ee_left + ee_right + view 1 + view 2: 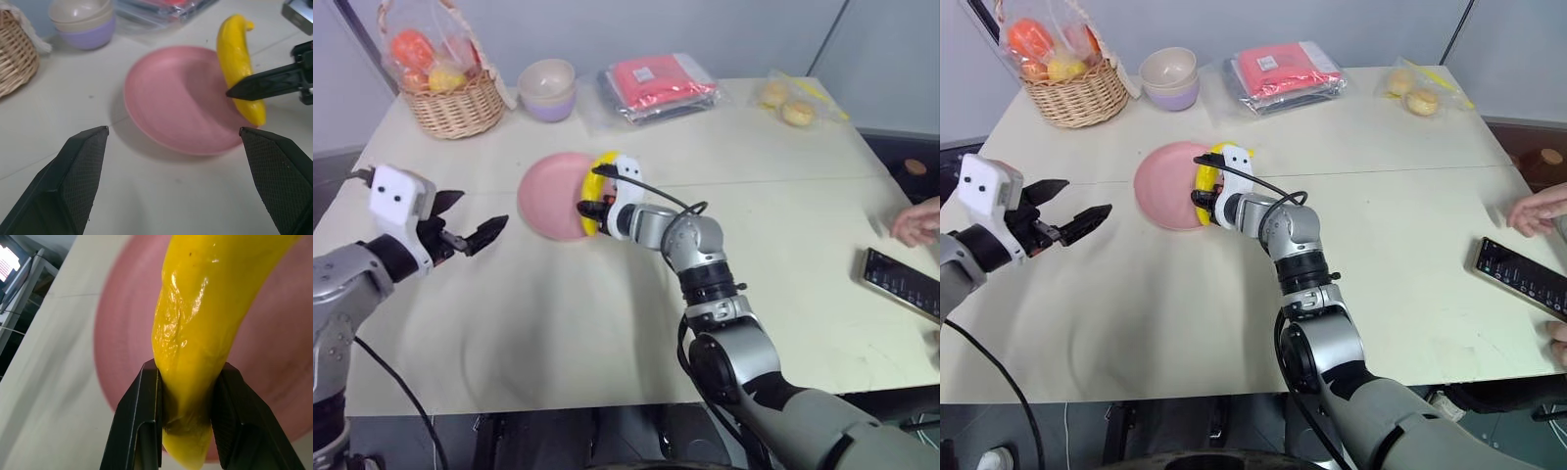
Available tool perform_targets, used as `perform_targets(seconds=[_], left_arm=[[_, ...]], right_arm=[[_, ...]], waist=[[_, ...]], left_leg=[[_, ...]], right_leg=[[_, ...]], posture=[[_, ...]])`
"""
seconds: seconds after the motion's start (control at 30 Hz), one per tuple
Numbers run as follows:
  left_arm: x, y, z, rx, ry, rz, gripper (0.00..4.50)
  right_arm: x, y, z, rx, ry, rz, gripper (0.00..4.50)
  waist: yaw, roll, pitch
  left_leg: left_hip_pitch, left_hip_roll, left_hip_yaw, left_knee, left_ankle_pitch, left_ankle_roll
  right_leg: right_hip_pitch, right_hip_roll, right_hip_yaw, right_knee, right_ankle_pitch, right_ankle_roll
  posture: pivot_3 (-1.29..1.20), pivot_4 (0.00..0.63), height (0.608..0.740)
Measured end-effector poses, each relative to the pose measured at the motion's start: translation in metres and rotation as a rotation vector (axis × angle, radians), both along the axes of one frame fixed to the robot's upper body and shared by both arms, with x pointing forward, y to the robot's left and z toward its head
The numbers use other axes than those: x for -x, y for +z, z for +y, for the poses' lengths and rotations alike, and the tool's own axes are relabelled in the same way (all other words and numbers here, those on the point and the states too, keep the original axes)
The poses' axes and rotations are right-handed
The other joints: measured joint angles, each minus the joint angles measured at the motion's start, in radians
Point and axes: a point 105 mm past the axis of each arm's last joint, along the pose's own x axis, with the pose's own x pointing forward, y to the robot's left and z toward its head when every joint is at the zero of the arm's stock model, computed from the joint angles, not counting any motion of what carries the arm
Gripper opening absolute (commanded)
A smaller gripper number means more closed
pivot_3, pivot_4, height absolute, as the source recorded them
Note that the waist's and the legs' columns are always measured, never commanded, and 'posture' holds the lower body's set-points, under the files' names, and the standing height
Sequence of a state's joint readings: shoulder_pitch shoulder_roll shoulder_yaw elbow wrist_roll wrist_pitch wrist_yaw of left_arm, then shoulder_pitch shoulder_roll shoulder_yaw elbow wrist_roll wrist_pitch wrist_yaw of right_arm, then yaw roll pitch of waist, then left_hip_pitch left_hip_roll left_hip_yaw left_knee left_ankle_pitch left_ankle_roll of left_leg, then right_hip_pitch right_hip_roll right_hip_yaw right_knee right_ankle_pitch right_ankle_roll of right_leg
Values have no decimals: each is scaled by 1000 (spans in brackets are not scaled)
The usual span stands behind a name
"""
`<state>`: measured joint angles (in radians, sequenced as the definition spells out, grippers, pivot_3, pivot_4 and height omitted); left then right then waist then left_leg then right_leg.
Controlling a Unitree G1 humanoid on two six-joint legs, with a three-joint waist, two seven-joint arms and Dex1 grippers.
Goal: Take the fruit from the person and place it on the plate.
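Note:
The fruit, a bright yellow banana (603,174), hangs over the right rim of the round pink plate (544,196) in the middle of the table. My right gripper (188,399) is shut on the banana (195,318) near its lower end, with the plate (117,328) right behind it. I cannot tell whether the banana (237,58) touches the plate (176,98). My left gripper (470,233) stands open and empty to the left of the plate, a little apart from it. The person's hand (1536,210) rests at the table's right edge.
Along the back stand a wicker basket (458,106) of bagged fruits, a lilac-and-cream bowl (546,88), a red packet (656,83) and a bag of buns (793,103). A phone (901,281) lies at the right edge near the person's hand.

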<state>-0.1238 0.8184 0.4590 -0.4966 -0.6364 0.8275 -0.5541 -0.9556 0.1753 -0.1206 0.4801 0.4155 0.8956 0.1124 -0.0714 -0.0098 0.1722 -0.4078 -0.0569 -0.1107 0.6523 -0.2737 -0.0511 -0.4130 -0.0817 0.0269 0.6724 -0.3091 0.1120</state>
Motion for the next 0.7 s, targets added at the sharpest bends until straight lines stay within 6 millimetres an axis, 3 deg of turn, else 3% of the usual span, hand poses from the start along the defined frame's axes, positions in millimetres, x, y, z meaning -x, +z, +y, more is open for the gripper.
perform_targets(seconds=[0.03, 0.2, 0.5, 0.6, 0.7], left_arm=[[1, -1, 0, 2, -3, 6, 4500], [2, -3, -1, 2, -9, 18, 4500], [0, 0, -5, 2, -25, 9, 4500], [0, 0, -9, 12, -54, 14, 4500], [0, 0, -13, 18, -82, 24, 4500]], right_arm=[[0, -1, 0, 0, -1, 2, 2071], [-1, 0, 4, -2, 11, 1, 4471], [1, 29, 5, -22, 42, -83, 4471], [4, 57, -13, -16, 57, -208, 4471], [13, 75, -54, 53, 72, -373, 4471]], waist=[[0, 0, 0], [0, 0, 0], [1, 0, 0], [5, 0, 0], [16, 0, 0]], left_leg=[[0, 0, 0, 0, 0, 0], [0, 0, 0, 0, 0, 0], [0, 0, 0, 0, 0, 0], [0, 0, 0, 0, 0, 0], [0, -1, -1, 0, 0, 0]], right_leg=[[0, 0, 0, 0, 0, 0], [0, 0, 0, 0, 0, 0], [0, 0, 0, 0, 0, 0], [0, 0, 0, 0, 0, 0], [1, 0, 0, -2, 0, 0]], posture=[[0, 150, 740], [0, 150, 740], [0, 150, 740], [0, 150, 740], [0, 150, 740]])
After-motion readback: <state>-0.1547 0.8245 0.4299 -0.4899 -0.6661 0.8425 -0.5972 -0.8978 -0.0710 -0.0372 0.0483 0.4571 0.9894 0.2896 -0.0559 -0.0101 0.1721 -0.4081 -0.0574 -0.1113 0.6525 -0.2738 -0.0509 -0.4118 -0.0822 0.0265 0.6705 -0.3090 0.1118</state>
